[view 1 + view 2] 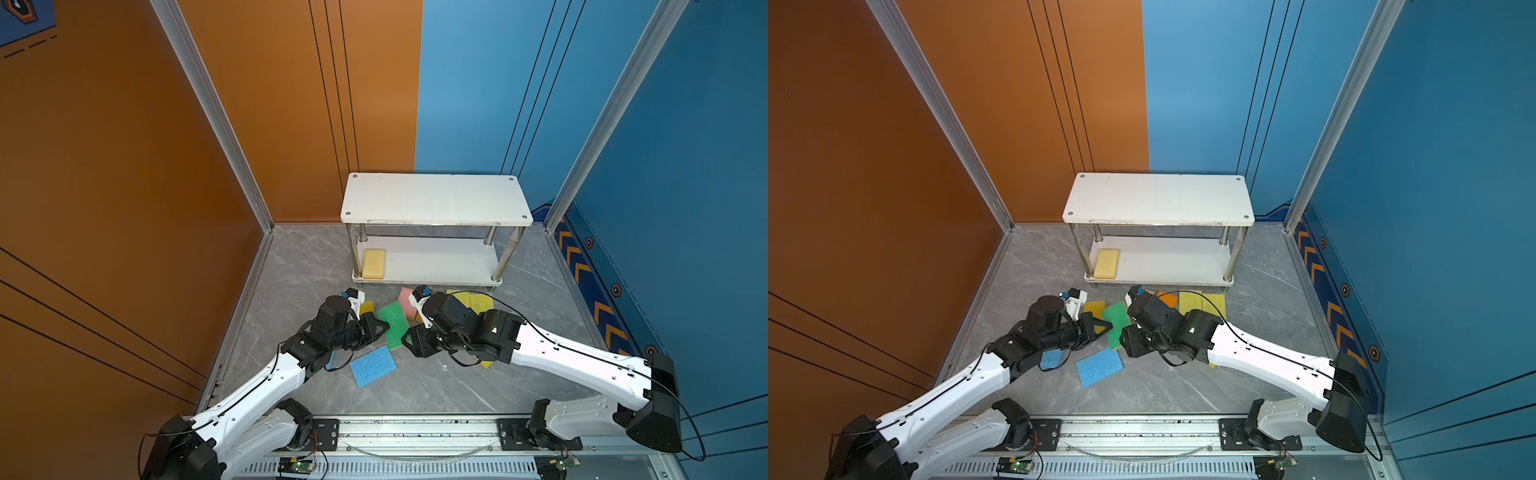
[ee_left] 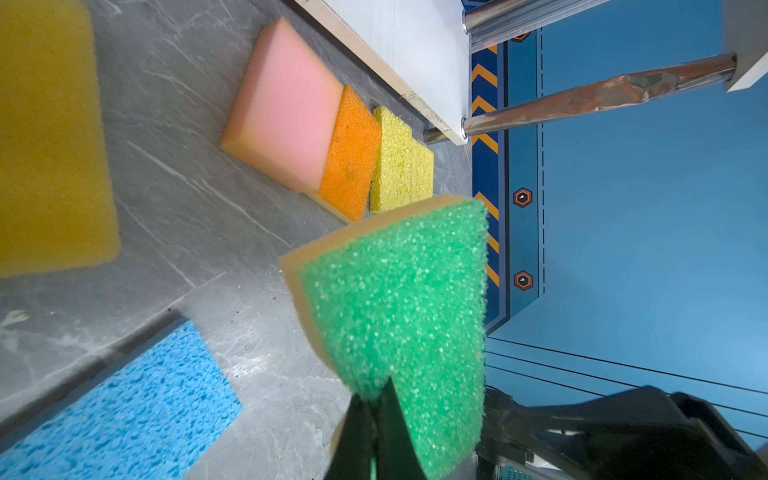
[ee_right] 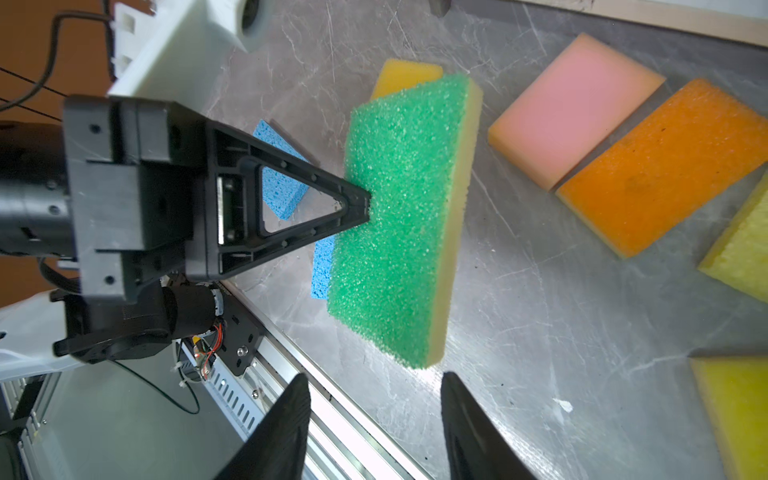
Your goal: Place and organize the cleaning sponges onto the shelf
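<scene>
Clutter on the table [image 1: 291, 266], centre of both top views, in front of the shelf [image 1: 436, 199]:
- pink sponge [image 3: 573, 108] and orange sponge [image 3: 665, 166] touch side by side
- coarse yellow sponges [image 2: 401, 162], two of them, next along, just off the shelf's lower board
- light blue sponge [image 1: 372, 365] flat at lower centre
- second light blue sponge [image 1: 1050, 359] partly under the left arm
- yellow sponge [image 3: 409, 72] just behind the green one

The right arm hides part of the pile in both top views. A pale yellow sponge [image 1: 373, 264] is already on the shelf's lower tier, left end.

The left gripper [image 3: 365, 205] is clamped on one long edge of the green sponge [image 3: 407, 216] and holds it tilted over the table at frame centre. The right gripper [image 3: 374, 376] has its jaws apart with nothing between them. The green sponge's near end is just ahead of the gap, not touching.
</scene>
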`<state>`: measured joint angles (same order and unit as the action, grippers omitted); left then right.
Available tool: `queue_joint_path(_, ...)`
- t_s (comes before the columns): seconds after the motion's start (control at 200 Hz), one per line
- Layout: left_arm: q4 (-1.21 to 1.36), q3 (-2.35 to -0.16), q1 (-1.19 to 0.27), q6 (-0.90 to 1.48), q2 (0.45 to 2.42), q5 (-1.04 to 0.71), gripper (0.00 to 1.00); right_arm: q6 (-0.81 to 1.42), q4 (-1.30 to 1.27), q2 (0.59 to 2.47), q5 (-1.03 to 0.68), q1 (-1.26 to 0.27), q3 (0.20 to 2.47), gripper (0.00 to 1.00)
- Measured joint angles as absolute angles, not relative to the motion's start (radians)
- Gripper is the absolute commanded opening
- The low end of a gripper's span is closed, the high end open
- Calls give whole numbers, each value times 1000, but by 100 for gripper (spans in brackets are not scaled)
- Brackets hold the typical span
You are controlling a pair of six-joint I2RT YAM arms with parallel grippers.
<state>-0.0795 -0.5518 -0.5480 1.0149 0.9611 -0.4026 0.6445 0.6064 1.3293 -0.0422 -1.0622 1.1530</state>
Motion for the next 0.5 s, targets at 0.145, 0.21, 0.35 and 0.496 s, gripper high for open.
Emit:
queue_joint_path(0.145, -80, -552, -548, 1015, 961, -405, 0, 643, 620, 1337, -23, -1061, 1153, 53)
queue_joint_path(0.21, -79, -552, -548, 1015, 961, -405, 0, 643, 620, 1337, -23, -1059, 1153, 53)
queue_joint_path(0.35, -79, -552, -548, 1015, 961, -405, 0, 644, 606, 1337, -26, -1047, 1142, 49)
queue_joint_path(0.496, -79, -552, -548, 1017, 957, -405, 0, 651, 589, 1337, -39, -1030, 1124, 47)
